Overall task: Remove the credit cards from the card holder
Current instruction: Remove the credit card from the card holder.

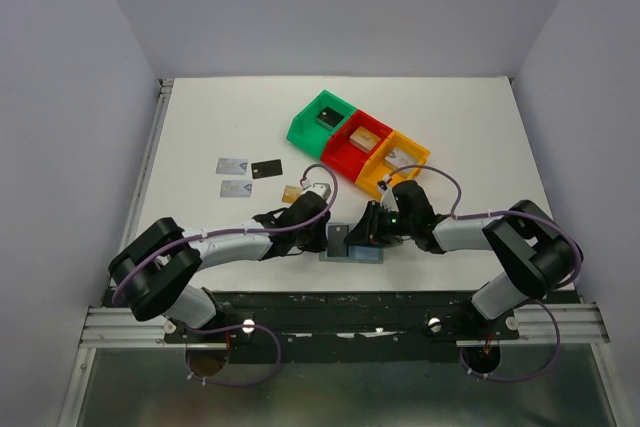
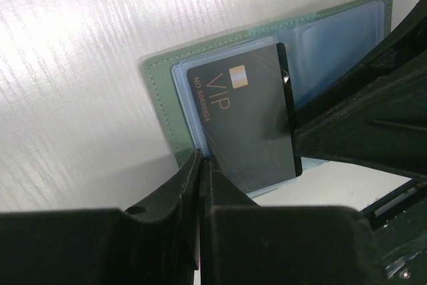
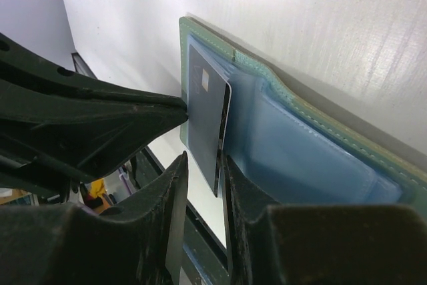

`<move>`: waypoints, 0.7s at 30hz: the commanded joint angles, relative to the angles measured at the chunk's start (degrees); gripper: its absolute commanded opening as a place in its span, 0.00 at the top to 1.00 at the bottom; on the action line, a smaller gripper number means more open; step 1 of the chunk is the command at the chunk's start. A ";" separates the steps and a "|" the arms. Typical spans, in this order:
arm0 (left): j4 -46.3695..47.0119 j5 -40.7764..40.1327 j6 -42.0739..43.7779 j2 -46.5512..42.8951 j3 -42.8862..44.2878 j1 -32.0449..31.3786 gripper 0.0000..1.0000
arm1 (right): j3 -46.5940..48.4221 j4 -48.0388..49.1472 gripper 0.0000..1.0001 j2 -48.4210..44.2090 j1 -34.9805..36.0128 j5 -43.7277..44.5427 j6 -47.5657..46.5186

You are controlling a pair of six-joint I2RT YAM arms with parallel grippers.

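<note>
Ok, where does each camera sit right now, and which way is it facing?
Top: fixed above and behind, looking down at the table; both arms, bases at bottom.
Left wrist: on the left gripper, looking along its fingers at the black card in the card holder.
Right wrist: on the right gripper, looking edge-on at the same card; own fingers below.
Shared: both wrist views show card, holder and the other gripper.

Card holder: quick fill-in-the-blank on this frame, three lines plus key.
The card sticking out of the card holder reads ___.
That card's colour is ___.
The bin between the green bin and the orange bin is ___.
Missing: VIP; black; red.
</note>
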 commanded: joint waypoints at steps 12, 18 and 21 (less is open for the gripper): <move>2.41 0.63 -0.07 0.91 -1.79 -0.19 0.91 | -3.16 17.73 0.65 5.28 0.43 -5.70 7.77; 2.94 0.37 0.27 -0.58 -2.41 -0.19 0.91 | -2.90 16.32 0.63 5.10 0.52 -5.08 7.07; 4.69 1.42 0.28 -0.23 -2.49 -0.19 0.92 | -2.64 17.64 0.63 5.80 0.52 -5.61 7.77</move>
